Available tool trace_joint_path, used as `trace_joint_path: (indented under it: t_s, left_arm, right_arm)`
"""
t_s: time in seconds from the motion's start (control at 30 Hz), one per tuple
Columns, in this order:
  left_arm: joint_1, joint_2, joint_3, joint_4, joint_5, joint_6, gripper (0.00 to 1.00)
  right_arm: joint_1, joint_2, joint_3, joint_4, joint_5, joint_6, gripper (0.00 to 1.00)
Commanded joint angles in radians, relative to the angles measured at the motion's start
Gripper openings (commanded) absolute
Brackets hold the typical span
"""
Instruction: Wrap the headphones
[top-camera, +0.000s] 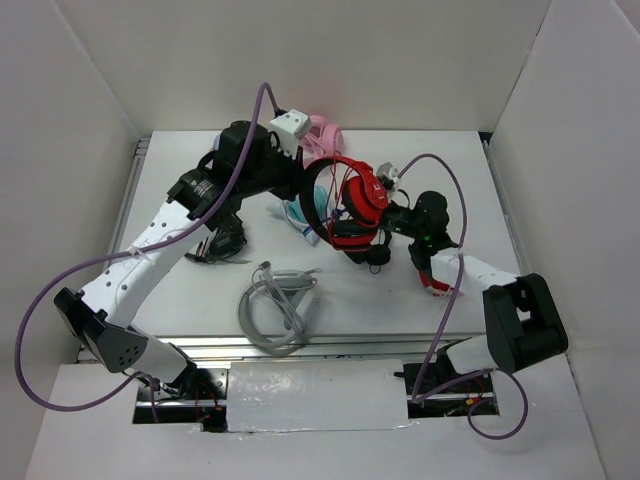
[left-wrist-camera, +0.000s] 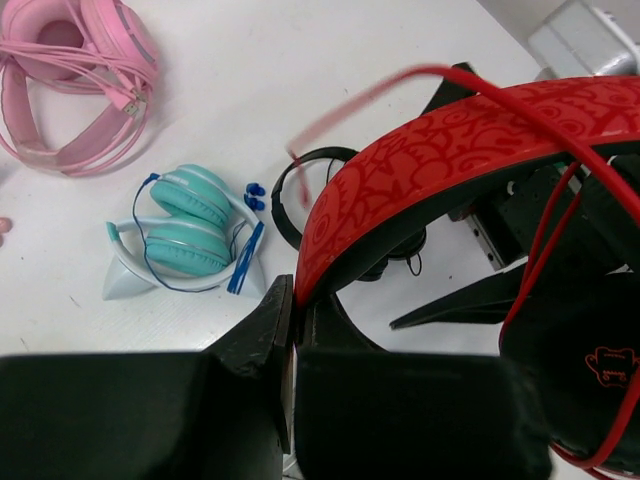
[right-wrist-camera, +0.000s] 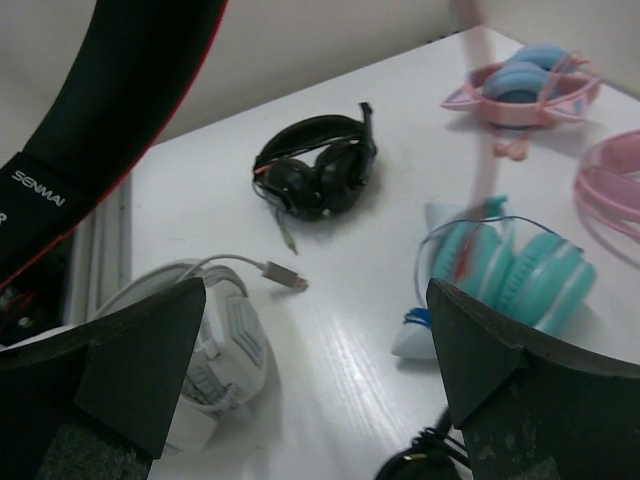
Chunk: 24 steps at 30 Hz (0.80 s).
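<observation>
At the near rim of the surface (top-camera: 370, 310), low in the top view, a grey-white headset (top-camera: 275, 305) lies with its cord looped around it. A bare strip runs from it rightward to the right arm's white link. Further in, left of centre, an all-black headset (top-camera: 226, 240) sits under the left arm, and a teal headset (top-camera: 300, 215) lies just beside the task's thing. The headphones (top-camera: 358, 205) are at mid-frame between the two arms, with the headband raised off the surface. The left claw (left-wrist-camera: 292, 310) is pinched narrow on the middle of the patterned red headband (left-wrist-camera: 450, 150). The thin red cable (left-wrist-camera: 560, 230) hangs in loops over the black pad at the right of that view. The right claw (right-wrist-camera: 315, 290) stands wide with nothing between its fingers. The black underside of the headband, lettered SENMAI, crosses the upper left of its view, apart from both fingers. Farthest back, a pink headset (top-camera: 325, 130) lies near the rear wall, and the right wrist view shows a pink cat-eared headset with blue pads (right-wrist-camera: 525, 85) at upper right. White walls stand along the left, far and right edges. The widest bare room is the far right corner in the top view, crossed only by a purple arm cable (top-camera: 450, 180).
</observation>
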Motion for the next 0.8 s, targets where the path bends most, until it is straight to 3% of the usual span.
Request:
trace_joint_path:
  t_s: [0.0, 0.37, 0.77]
  left_arm:
    - [-0.003, -0.041, 0.053, 0.072, 0.023, -0.027, 0.0]
    - [-0.018, -0.063, 0.053, 0.056, -0.018, -0.008, 0.0]
    - [-0.025, -0.075, 0.048, 0.055, -0.032, -0.005, 0.0]
  right_arm:
    - [0.053, 0.034, 0.071, 0.1, -0.006, 0.05, 1.0]
    - [0.101, 0.142, 0.167, 0.084, 0.254, 0.128, 1.0]
    - [0.217, 0.195, 0.125, 0.134, 0.082, 0.125, 1.0]
